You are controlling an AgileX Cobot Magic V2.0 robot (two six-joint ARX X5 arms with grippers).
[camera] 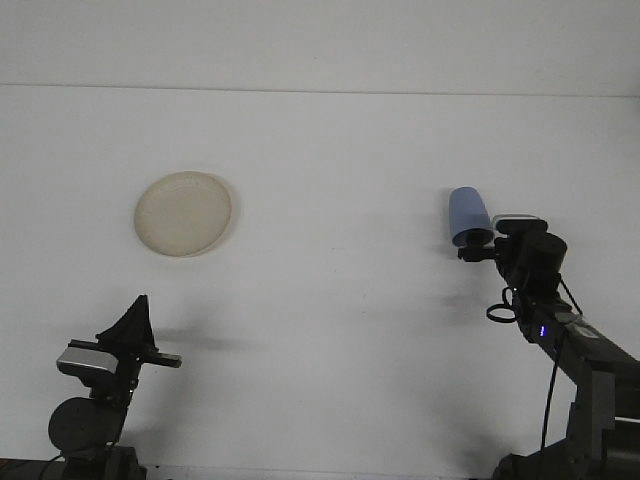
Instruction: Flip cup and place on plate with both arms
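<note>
A light blue cup (pixel 468 213) sits on the white table at the right, its wide rim toward me and its closed end away. At the left rests a round cream plate (pixel 184 213), with nothing on it. My right gripper (pixel 478 251) is right at the cup's near rim, and its wrist blocks the view of how it stands on the cup. Low at the left, far from both the cup and the plate, my left gripper (pixel 142 301) points up with its tips together, holding nothing.
The white table (pixel 330 180) runs back to a wall edge at the far side. A wide bare stretch separates the plate from the cup. The right arm (pixel 570 340) comes in from the lower right corner.
</note>
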